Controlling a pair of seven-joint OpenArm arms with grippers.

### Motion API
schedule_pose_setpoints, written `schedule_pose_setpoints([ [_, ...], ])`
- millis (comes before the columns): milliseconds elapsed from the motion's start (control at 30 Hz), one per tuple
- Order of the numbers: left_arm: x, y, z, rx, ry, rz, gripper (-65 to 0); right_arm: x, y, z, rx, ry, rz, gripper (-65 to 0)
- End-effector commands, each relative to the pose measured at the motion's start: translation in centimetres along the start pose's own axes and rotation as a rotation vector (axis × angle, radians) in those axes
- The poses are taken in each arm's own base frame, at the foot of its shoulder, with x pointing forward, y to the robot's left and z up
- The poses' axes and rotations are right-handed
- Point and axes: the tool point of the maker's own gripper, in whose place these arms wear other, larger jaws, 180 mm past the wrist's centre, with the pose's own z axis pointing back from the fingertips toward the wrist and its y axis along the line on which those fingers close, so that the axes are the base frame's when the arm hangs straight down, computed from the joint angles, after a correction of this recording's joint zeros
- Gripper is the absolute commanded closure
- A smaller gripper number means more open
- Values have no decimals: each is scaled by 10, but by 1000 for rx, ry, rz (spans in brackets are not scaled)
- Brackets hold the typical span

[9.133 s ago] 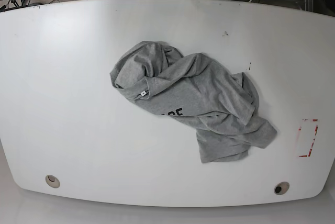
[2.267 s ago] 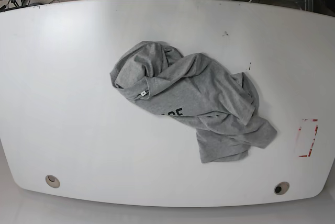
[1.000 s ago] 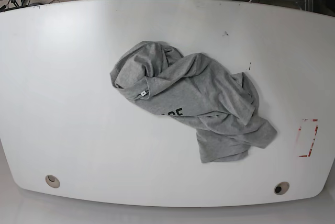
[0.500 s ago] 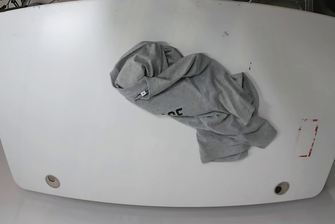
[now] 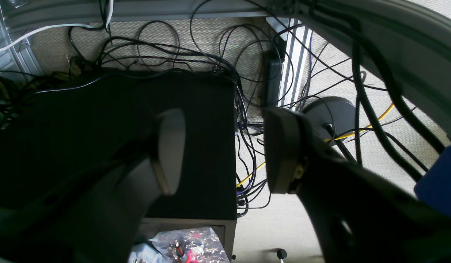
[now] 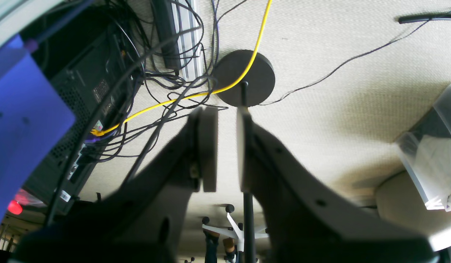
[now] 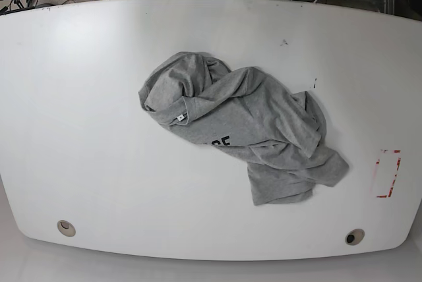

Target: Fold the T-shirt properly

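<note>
The heather-grey T-shirt [image 7: 241, 124] lies crumpled in the middle of the white table [image 7: 79, 97]. Part of its black lettering [image 7: 219, 143] and the small white neck tag [image 7: 180, 117] show. Neither gripper is over the table. In the left wrist view my left gripper [image 5: 223, 146] is open and empty, hanging over floor cables. In the right wrist view my right gripper [image 6: 226, 146] is empty, its jaws nearly together with only a narrow slit between them, over the carpet. The T-shirt is out of both wrist views.
A red-marked rectangle [image 7: 387, 173] sits near the table's right edge. Two round holes [image 7: 65, 227] [image 7: 355, 236] are near the front edge. Beyond the far edge are cables, a black computer case [image 5: 196, 146] and a round black stand base [image 6: 243, 78].
The T-shirt has not moved. A small arm part at the table's far edge, left of centre, has drawn back toward the top of the base view.
</note>
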Motion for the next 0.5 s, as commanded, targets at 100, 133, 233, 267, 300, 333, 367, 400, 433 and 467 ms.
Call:
schedule_pose_setpoints([
  [100,1,2,0,9,-4,-3,-317,-7,0,0,12,16,2,-80],
  [133,1,2,0,8,-4,-3,-316,-7,0,0,12,15,2,-79],
  [233,1,2,0,8,-5,-6,-315,-7,0,0,12,14,2,-80],
  [267,1,2,0,8,-5,-5,-316,-6,-1,0,12,13,3,-80],
  [300,1,2,0,8,-5,-5,-316,-6,-1,0,11,12,3,-80],
  [333,2,2,0,9,-8,-4,-317,-8,0,0,13,16,3,-80],
  [367,3,3,0,10,-11,-4,-317,-9,1,0,14,20,3,-81],
  [400,3,3,0,10,-11,-4,-317,-10,1,0,13,20,2,-81],
  [433,4,3,0,10,-11,-4,-317,-10,1,0,13,20,1,-81],
  [467,4,3,0,9,-12,-4,-317,-10,1,0,13,20,2,-81],
])
